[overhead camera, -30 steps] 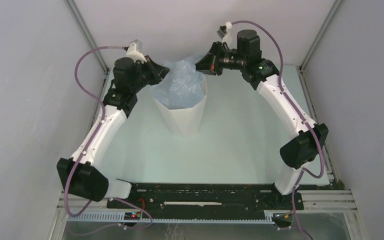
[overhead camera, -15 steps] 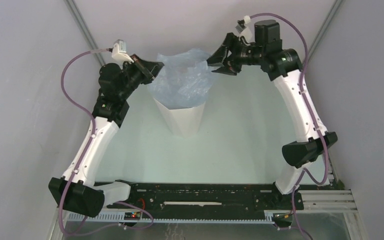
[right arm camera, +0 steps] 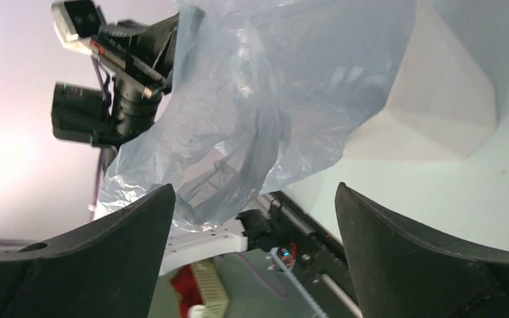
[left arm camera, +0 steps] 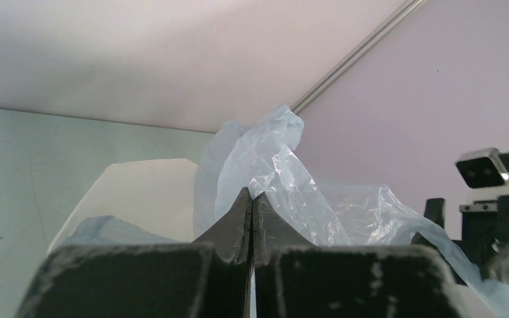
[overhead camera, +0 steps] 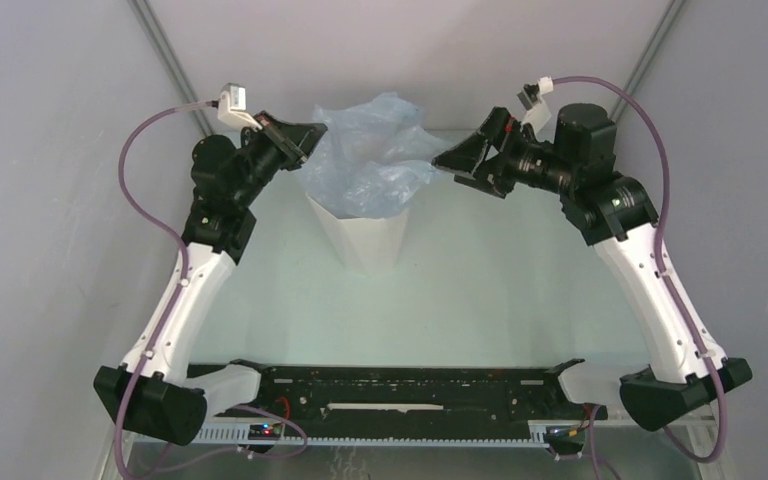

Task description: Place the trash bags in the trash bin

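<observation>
Top view, lower half: pale table [overhead camera: 480,300], nothing on it but the bin.

Centre of frame: trash bin [overhead camera: 365,235] upright, white faceted sides, narrower at the base.

Above it: trash bag [overhead camera: 370,160] only partly inside. Most of the film billows above the rim and spreads wider than the mouth.

Upper left: left gripper [left arm camera: 252,205] clenched, tips pressed together. By its wrist view, a fold of film is pinched at them.

Upper right: right gripper [right arm camera: 253,191] spread wide with nothing between the fingers. It is just beside the bag's right flap, not touching as far as I can tell.

Risks, my reading:
- The hold is one-sided, so a leftward pull could drag the bag out or tip the light bin.
- The thin film could slip out of the pinch.
- The puffed film may spring back out if pressed down unevenly.
</observation>
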You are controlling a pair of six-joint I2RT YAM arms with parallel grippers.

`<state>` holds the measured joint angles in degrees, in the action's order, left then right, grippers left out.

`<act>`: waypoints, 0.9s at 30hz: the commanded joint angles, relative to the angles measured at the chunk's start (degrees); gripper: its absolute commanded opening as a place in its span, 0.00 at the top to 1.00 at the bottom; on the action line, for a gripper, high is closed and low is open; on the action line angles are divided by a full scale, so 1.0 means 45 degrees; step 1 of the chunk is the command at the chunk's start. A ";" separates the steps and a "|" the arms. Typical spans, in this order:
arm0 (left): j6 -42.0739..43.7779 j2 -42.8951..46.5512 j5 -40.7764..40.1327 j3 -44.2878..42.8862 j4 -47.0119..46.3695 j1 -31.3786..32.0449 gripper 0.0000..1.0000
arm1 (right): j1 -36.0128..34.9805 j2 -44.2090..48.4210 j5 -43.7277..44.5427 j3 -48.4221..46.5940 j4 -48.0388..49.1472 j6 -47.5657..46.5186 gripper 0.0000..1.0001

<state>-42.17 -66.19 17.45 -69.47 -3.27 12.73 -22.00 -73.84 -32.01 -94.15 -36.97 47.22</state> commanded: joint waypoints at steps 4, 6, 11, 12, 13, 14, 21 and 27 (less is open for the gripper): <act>-0.0539 0.0121 -0.0620 -0.0069 0.0326 -0.0133 1.00 | -0.0269 0.1277 0.0384 0.1402 0.4013 -0.0886 0.00; -0.0511 0.0088 -0.0584 -0.0091 0.0335 -0.0134 1.00 | 0.0428 0.1301 -0.0437 0.1065 0.4666 -0.0106 0.00; -0.0446 0.0043 -0.0594 -0.0125 0.0456 -0.0153 1.00 | 0.1318 0.1657 -0.0924 0.0062 0.4174 -0.0740 0.00; -0.0420 0.0032 -0.0580 -0.0162 0.0507 -0.0153 1.00 | 0.1681 0.1611 -0.1357 -0.0133 0.4083 -0.0468 0.00; -0.0404 0.0026 -0.0573 -0.0174 0.0533 -0.0153 1.00 | 0.1809 0.1689 -0.1687 -0.0106 0.4276 -0.0305 0.00; -0.0427 0.0008 -0.0601 -0.0168 0.0548 -0.0153 1.00 | 0.1777 0.1862 -0.1782 0.0098 0.4498 -0.0355 0.00; -0.1158 -0.0161 -0.0655 -0.0226 0.0499 -0.0173 1.00 | -0.0905 0.2373 0.1058 0.2584 0.4543 -0.3609 0.20; -0.2069 -0.0237 -0.0743 -0.0020 0.0483 -0.0191 1.00 | -0.3675 0.0858 0.3848 0.2737 0.5960 -0.5369 0.38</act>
<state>-47.66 -67.18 15.11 -69.47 0.14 12.34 -32.51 -65.60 -26.30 -83.22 -15.44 32.34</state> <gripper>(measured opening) 0.006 0.625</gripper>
